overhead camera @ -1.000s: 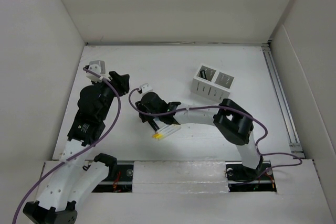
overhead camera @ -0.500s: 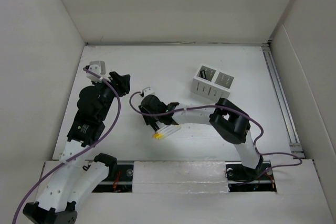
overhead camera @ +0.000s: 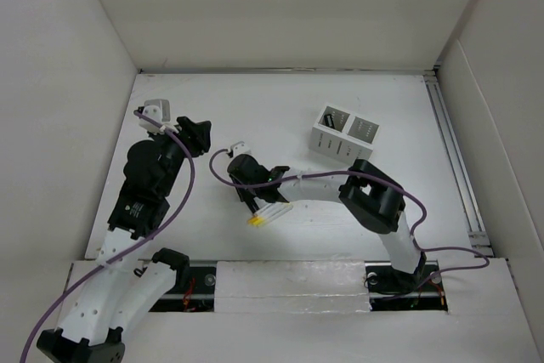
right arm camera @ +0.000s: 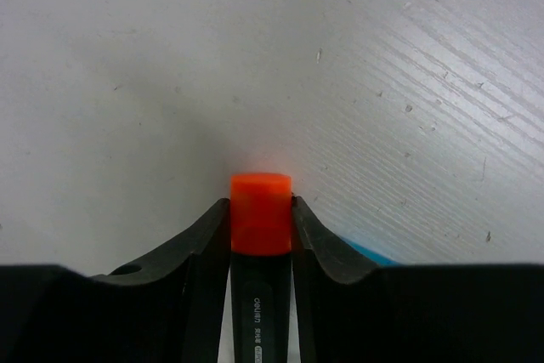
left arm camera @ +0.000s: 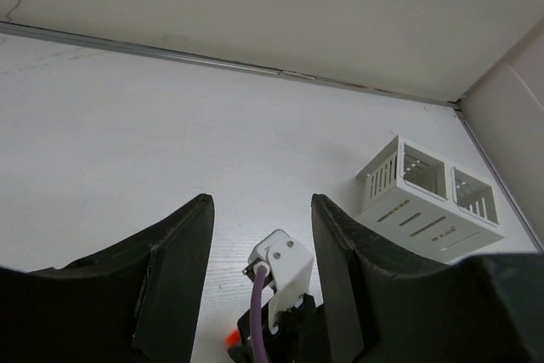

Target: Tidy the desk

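The desk (overhead camera: pixel 263 104) is a white tabletop. My right gripper (overhead camera: pixel 246 196) is low over its middle and shut on a black marker with an orange cap (right arm camera: pixel 261 214), which is pinched between both fingers (right arm camera: pixel 208 240) and lies on the surface. A few more pens with a yellow tip (overhead camera: pixel 254 221) lie just beside it, and a blue edge (right arm camera: pixel 371 252) peeks out at the right finger. My left gripper (overhead camera: pixel 201 135) hovers left of the right wrist, open, with nothing between its fingers (left arm camera: pixel 178 244). The orange cap (left arm camera: pixel 231 340) also shows in the left wrist view.
A white slotted two-compartment organizer (overhead camera: pixel 344 136) stands at the right of the middle, with something dark in its left compartment. White wall panels (overhead camera: pixel 280 6) enclose the desk, and a metal rail (overhead camera: pixel 455 159) runs along the right edge.
The right jaws have closed onto the orange-capped marker after moving slightly down. The left arm has hardly moved.
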Robot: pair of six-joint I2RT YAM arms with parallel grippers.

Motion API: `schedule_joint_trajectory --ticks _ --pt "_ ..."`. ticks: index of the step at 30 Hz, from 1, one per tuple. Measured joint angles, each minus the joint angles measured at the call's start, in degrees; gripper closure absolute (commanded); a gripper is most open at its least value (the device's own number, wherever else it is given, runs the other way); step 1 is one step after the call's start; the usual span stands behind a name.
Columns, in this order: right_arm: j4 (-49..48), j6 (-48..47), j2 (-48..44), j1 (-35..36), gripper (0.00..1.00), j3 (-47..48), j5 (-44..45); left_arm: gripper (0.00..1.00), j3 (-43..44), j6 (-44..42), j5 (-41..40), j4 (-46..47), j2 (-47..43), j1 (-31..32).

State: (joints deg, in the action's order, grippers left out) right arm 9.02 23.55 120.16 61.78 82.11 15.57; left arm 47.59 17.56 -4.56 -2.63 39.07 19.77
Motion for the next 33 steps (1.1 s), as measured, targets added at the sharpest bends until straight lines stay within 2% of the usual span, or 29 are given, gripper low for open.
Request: schedule_joint_trajectory --ticks 1,4,10,16,23,29,33 --pt "0.0 0.1 0.0 0.0 0.77 0.0 0.0 0.54 0.0 0.0 0.0 0.0 0.0 0.0" --pt "0.0 0.2 0.0 0.1 0.83 0.0 -0.1 0.54 0.0 0.1 0.1 -0.1 -0.2 0.0" --pt "-0.5 1.0 -1.7 0.0 0.83 -0.7 1.8 0.54 0.0 0.3 0.0 -0.1 -0.7 0.0" --pt "-5.6 2.3 -10.2 -2.3 0.83 -1.7 2.4 0.54 0.0 0.3 0.0 -0.2 -0.7 0.0" --pt "-15.8 4.9 -20.8 -10.5 0.83 -4.9 2.8 0.55 0.0 0.3 0.2 -0.2 0.3 0.0" --pt "-17.0 5.4 -25.6 -19.5 0.82 -11.7 8.8 0.59 0.0 0.2 1.6 -0.2 2.1 0.0" --pt "-17.3 5.2 -28.2 -28.1 0.82 -15.2 13.7 0.61 0.0 -0.3 2.8 -0.2 3.2 0.0"
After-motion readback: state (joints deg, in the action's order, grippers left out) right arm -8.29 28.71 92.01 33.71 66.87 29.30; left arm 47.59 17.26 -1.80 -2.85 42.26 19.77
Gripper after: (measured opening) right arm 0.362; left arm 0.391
